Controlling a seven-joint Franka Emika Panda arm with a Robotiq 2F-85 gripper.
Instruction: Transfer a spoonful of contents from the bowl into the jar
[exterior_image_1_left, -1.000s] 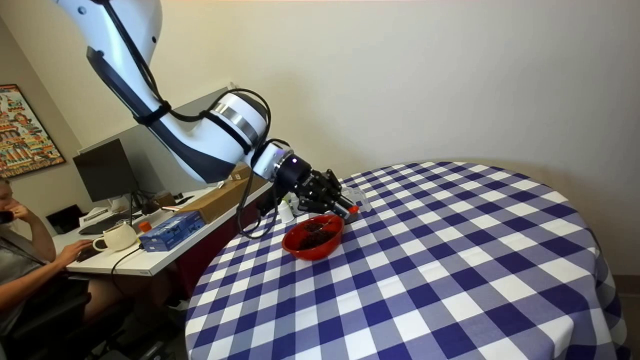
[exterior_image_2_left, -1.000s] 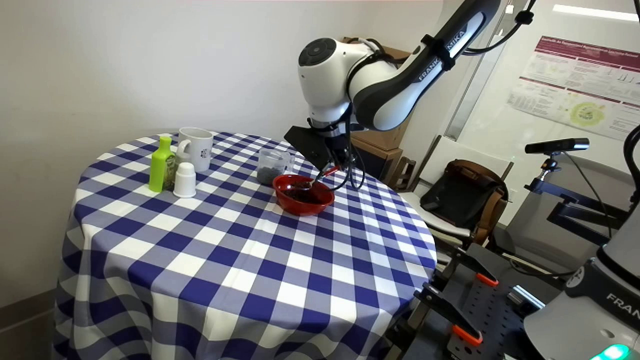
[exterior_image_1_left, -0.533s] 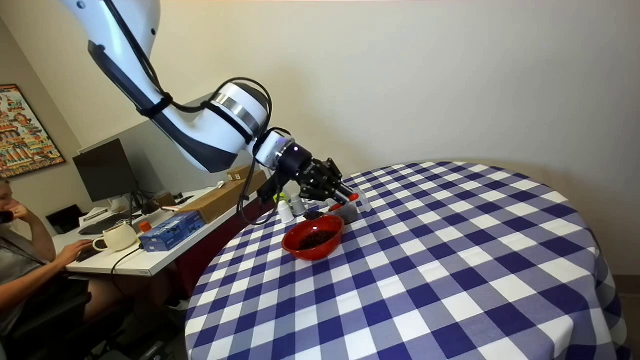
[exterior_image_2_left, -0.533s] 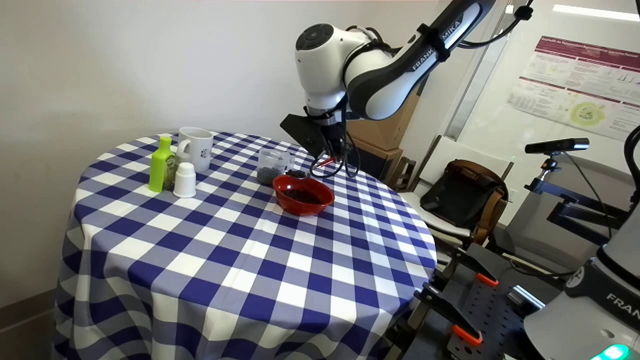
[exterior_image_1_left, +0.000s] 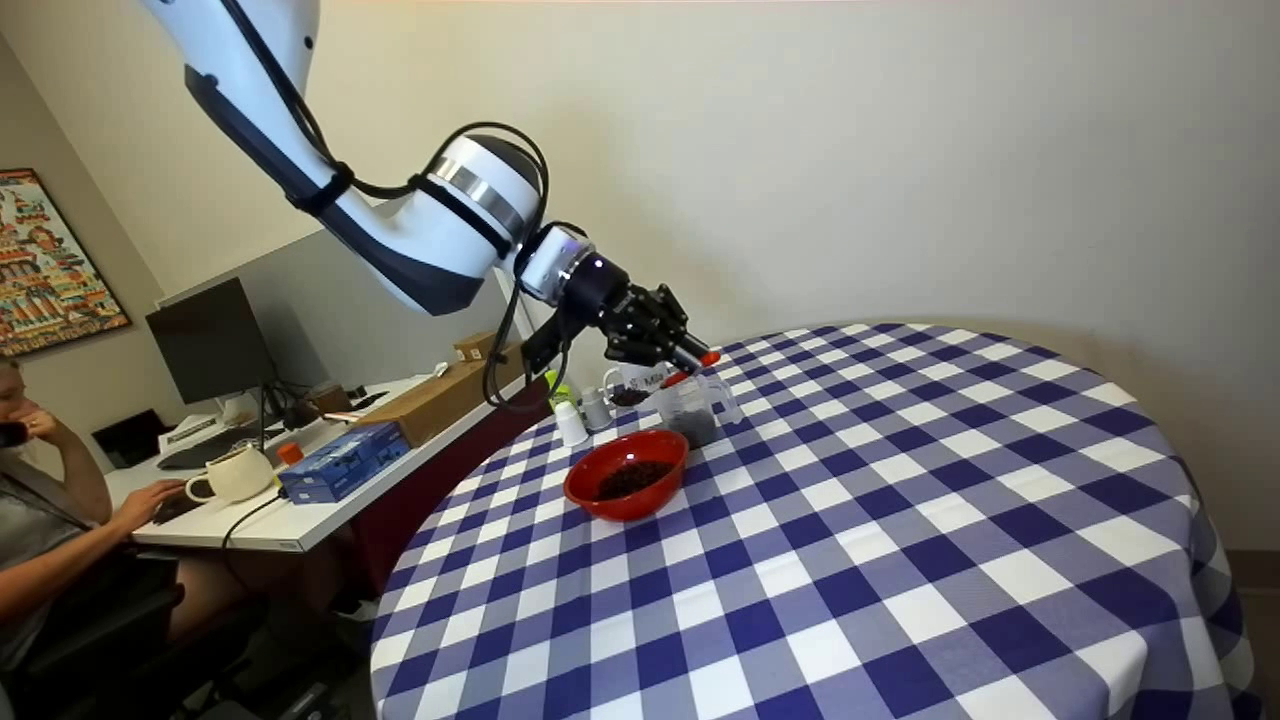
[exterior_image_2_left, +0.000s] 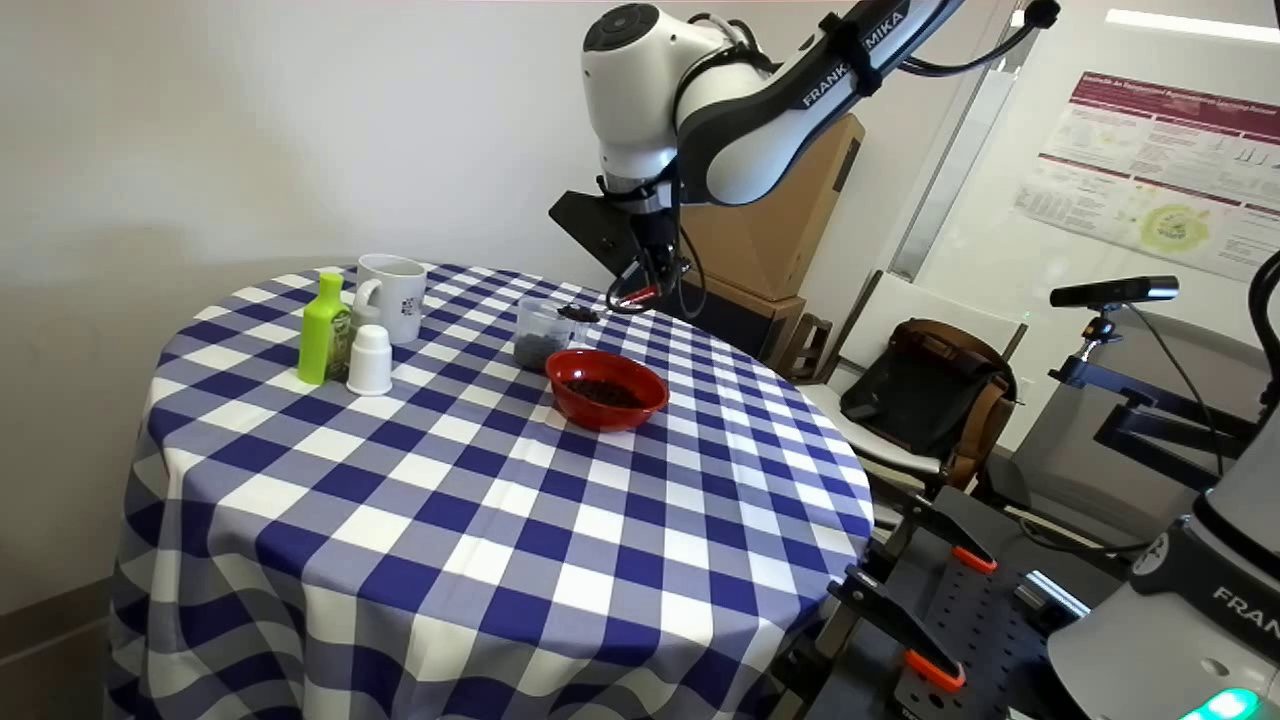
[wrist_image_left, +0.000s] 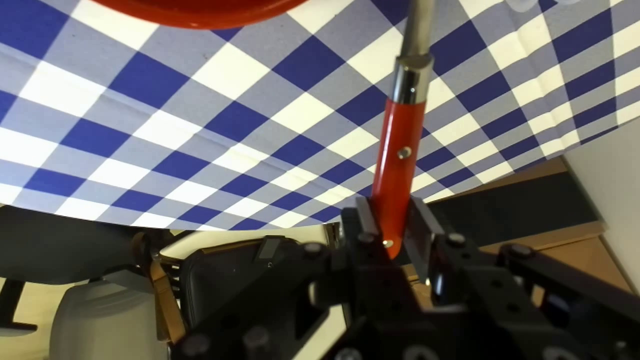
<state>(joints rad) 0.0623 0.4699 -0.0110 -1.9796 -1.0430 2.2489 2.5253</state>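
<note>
The red bowl (exterior_image_1_left: 628, 508) sits on the checked tablecloth with dark contents in it; it also shows in an exterior view (exterior_image_2_left: 605, 412), and its rim in the wrist view (wrist_image_left: 210, 21). The clear jar (exterior_image_1_left: 688, 412) with a handle, partly filled with dark contents, stands just behind the bowl; it shows too in an exterior view (exterior_image_2_left: 538, 335). My gripper (wrist_image_left: 391, 215) is shut on the red handle of the spoon (wrist_image_left: 399, 150). The spoon's head (exterior_image_2_left: 578, 313) is heaped with dark contents, raised near the jar's rim on its handle side. The wrist view cuts off the spoon's head.
A white mug (exterior_image_2_left: 400, 300), a green bottle (exterior_image_2_left: 322, 330) and a white shaker (exterior_image_2_left: 370, 362) stand together on the table, away from the jar. A grey shaker (exterior_image_1_left: 595, 408) stands there too. A wall runs behind the table (exterior_image_1_left: 850, 560).
The arm has risen, lifting the spoon out of the bowl with a heap of dark contents. The spoon's head has moved up and towards the jar. Bowl and jar have stayed put.
</note>
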